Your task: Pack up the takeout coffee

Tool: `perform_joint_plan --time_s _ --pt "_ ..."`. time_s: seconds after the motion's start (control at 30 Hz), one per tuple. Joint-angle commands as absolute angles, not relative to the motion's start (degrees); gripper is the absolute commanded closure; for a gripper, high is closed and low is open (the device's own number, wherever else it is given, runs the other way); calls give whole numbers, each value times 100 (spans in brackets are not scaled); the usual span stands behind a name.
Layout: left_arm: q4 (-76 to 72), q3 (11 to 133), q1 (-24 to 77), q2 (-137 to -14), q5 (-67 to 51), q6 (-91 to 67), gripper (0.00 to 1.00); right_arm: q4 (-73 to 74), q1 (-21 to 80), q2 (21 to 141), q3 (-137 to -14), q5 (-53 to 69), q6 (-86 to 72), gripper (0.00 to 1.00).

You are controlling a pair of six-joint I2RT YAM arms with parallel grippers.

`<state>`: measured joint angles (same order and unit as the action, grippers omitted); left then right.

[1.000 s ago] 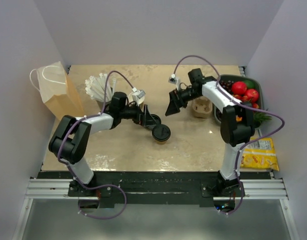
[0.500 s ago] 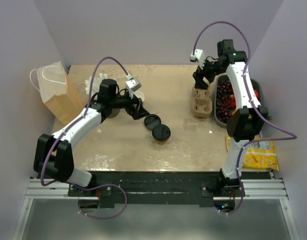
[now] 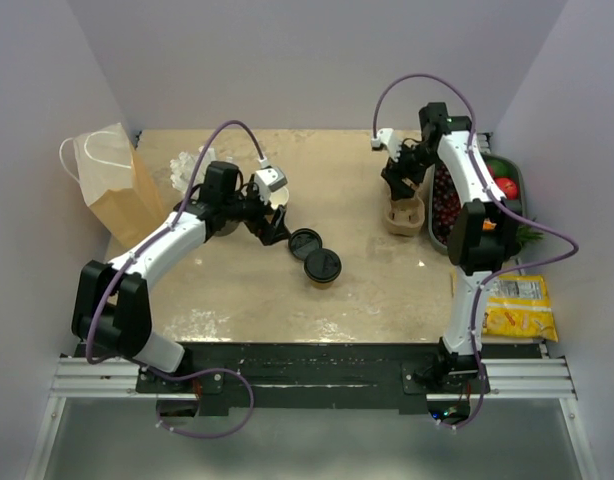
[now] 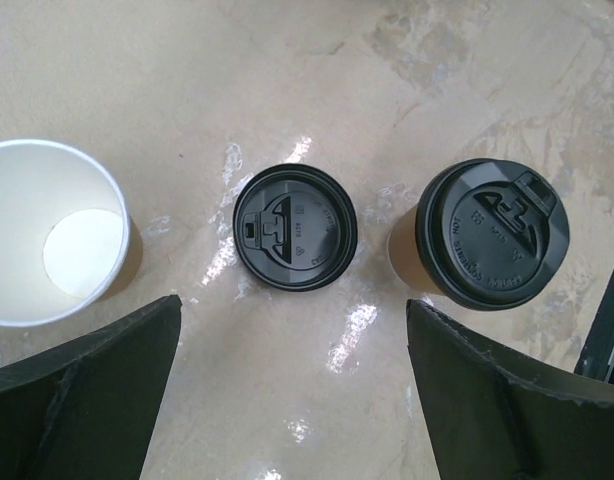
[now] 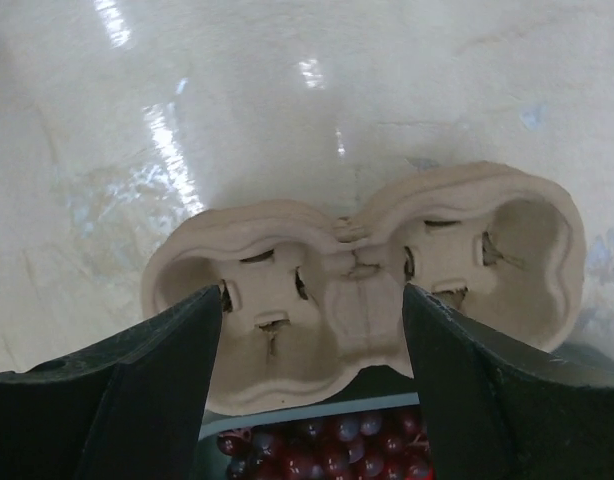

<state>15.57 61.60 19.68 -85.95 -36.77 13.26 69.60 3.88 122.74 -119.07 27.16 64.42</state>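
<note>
From above, the takeout coffee (image 3: 323, 267), a small brown paper cup with a round black lid, stands mid-tabletop (image 3: 387, 290), just beside a loose black lid (image 3: 305, 243). It has not moved. The right gripper (image 3: 400, 190) has moved over the bumpy cardboard carrier (image 3: 404, 214).

Left wrist: the left gripper (image 4: 294, 305) has its dark fingers (image 4: 87, 400) spread wide, holding nothing.

Right wrist: the fingers hover on both sides of the carrier's middle. They are not squeezing it.
</note>
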Motion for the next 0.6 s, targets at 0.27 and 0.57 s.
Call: perform_joint_plan --time_s 0.27,0.57 --pt "1310 6311 1978 -8622 -2962 994 2 4430 378 10978 -10179 880 396 25" --pt "1116 6135 1951 -8455 -2865 853 2 4254 387 11293 -10388 712 264 35"
